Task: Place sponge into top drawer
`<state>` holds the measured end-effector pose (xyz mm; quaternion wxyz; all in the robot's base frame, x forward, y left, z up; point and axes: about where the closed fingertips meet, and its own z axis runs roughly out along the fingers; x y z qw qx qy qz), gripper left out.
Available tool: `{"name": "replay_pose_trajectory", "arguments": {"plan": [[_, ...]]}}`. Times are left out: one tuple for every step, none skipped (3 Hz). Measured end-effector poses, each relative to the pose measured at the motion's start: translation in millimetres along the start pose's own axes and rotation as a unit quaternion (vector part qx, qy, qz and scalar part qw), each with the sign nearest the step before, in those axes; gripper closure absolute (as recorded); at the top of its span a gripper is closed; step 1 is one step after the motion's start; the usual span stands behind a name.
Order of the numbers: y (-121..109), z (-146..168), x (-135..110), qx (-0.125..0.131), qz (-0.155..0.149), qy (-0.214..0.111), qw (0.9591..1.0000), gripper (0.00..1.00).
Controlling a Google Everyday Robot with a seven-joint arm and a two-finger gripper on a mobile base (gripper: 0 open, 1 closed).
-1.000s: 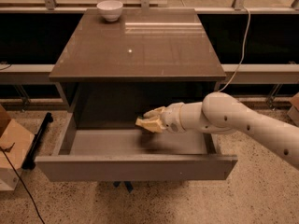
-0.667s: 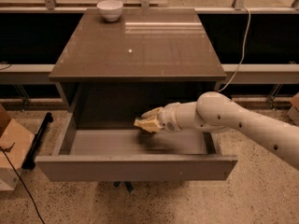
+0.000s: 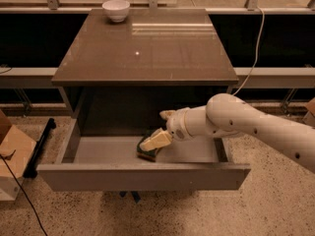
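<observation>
The top drawer [image 3: 142, 177] is pulled out, and its pale grey floor [image 3: 103, 150] shows. The sponge [image 3: 146, 154], dark green over yellow, lies on the drawer floor near the middle, close behind the front panel. My gripper [image 3: 161, 128] reaches in from the right, inside the drawer and just above the sponge. Its fingers are spread apart. One pale finger [image 3: 155, 140] sits right over the sponge and hides part of it; the other finger [image 3: 167, 114] is higher and clear of it. I cannot tell whether the lower finger still touches the sponge.
A white bowl [image 3: 116, 10] stands at the back left of the cabinet top [image 3: 145, 48]. A cardboard box [image 3: 12, 156] and a black bar [image 3: 40, 149] lie on the floor at the left. A white cable [image 3: 254, 58] hangs at the right.
The gripper's fingers have spread apart. The sponge, held between them before, now lies on the drawer floor.
</observation>
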<state>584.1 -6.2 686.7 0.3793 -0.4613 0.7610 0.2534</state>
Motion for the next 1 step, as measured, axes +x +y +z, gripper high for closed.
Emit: {"name": "replay_pose_trajectory", "arguments": {"plan": [[11.4, -20.8, -3.5, 0.013, -0.003, 0.007, 0.9999, 0.0]]}}
